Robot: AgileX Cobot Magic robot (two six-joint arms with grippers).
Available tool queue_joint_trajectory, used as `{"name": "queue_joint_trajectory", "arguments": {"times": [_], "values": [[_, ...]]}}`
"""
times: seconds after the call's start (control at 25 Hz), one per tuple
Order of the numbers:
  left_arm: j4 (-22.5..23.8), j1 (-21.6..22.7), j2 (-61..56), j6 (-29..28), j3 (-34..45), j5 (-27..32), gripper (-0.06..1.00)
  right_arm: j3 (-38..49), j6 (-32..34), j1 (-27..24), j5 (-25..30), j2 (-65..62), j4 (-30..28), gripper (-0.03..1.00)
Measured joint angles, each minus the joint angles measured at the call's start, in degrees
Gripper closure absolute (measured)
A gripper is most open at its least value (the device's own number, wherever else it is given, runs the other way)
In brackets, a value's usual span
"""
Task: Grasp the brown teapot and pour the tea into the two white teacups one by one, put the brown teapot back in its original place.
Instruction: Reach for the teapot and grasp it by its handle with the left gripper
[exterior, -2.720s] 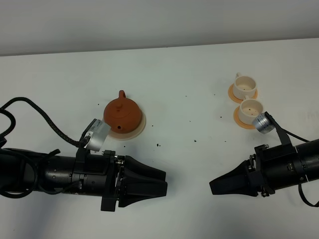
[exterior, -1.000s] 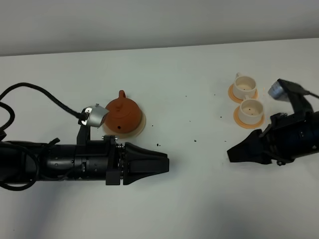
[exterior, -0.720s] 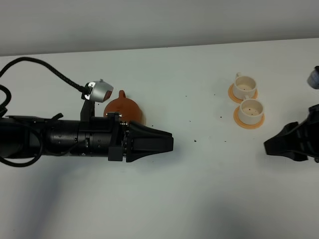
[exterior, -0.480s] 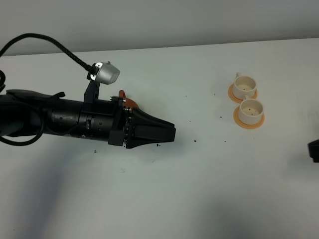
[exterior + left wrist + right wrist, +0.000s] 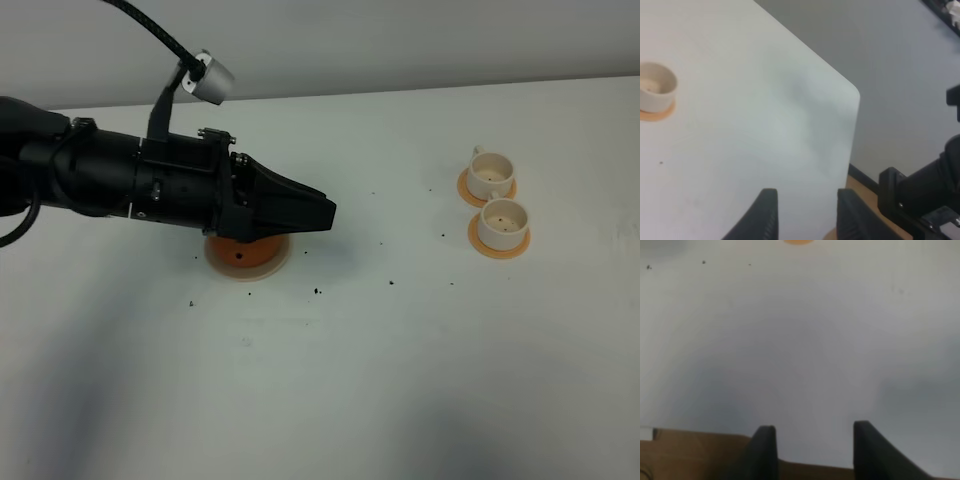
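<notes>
On saucers (image 5: pixel 497 253), two white teacups (image 5: pixel 491 172), teapot (image 5: pixel 245 252) on coaster (image 5: pixel 255 275)

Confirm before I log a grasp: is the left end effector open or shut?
Open. In the left wrist view the left end effector has a gap between its fingers with only the table showing through; nothing is held.

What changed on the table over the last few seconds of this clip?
The left end effector rose and swung toward the back, now over the brown teapot, hiding most of it. The right end effector withdrew off the high view's right edge. Nothing grasped. Teapot, coaster and teacups stayed put.
</notes>
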Motion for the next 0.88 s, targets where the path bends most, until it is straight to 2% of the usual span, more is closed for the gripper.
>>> {"name": "queue_joint_trajectory", "arguments": {"times": [0.32,0.48,0.88], "values": [[5.9,0.0,-6.7,-7.7,0.0,-3.8,0.64,4.1,0.0,0.0,0.7,-9.3,-3.3,0.6],[9.2,0.0,-8.1,-11.5,0.0,-4.9,0.64,5.9,0.0,0.0,-2.7,-12.3,-3.3,0.6],[15.3,0.0,-8.3,-14.2,0.0,-9.9,0.65,6.2,0.0,0.0,-3.6,-13.2,-3.3,0.6]]}}
